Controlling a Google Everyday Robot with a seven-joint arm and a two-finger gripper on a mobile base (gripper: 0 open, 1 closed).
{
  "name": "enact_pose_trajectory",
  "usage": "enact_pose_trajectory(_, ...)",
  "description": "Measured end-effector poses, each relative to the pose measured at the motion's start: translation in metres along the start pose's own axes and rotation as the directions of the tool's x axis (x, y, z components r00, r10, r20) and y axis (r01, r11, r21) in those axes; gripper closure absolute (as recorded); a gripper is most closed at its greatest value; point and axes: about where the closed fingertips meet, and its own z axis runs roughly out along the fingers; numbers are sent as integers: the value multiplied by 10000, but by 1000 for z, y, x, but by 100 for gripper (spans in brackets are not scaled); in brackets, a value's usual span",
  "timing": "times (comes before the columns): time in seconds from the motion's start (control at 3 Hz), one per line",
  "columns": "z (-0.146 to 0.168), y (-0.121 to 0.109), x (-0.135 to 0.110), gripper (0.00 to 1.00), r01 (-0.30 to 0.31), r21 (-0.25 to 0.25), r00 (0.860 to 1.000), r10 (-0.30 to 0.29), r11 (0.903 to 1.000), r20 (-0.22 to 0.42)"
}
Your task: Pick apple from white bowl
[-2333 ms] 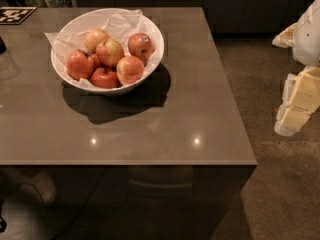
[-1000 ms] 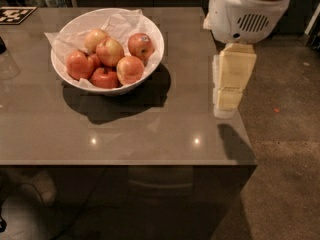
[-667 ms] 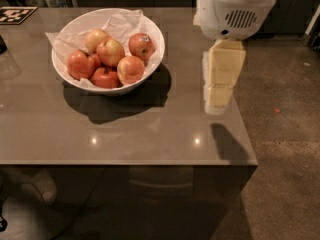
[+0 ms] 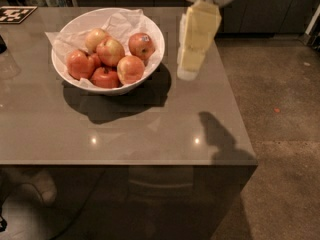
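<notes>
The white bowl point(image 4: 70, 76), lined with crumpled white paper, stands on the far left part of the grey table and holds several apples. The apple point(image 4: 111, 51), pinkish-red with a pale yellow patch, lies in the middle of the pile. A paler yellow apple point(image 4: 95, 36) lies behind it and a darker red apple point(image 4: 141, 44) to its right. My gripper point(image 4: 187, 73), cream-coloured under a white arm head, points down over the table just right of the bowl's rim. It is apart from the bowl and holds nothing that I can see.
A black-and-white marker tag point(image 4: 15, 13) lies at the table's far left corner. The table's right edge point(image 4: 235, 99) drops to a speckled floor point(image 4: 285, 109). Dark cabinets run along the back.
The arm has come in from the right, off the table's side, and moved left and away from the camera until the gripper hangs next to the bowl. The bowl and apples have not moved.
</notes>
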Motion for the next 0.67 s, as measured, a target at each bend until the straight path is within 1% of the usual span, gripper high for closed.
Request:
enact_pose_trajectory(0.33,4,-32,-50,0,577,-40,9965,-573,9983,613)
enact_pose_trajectory(0.67,-1,-41,-66,0,672,331,9925,-702,9972,996)
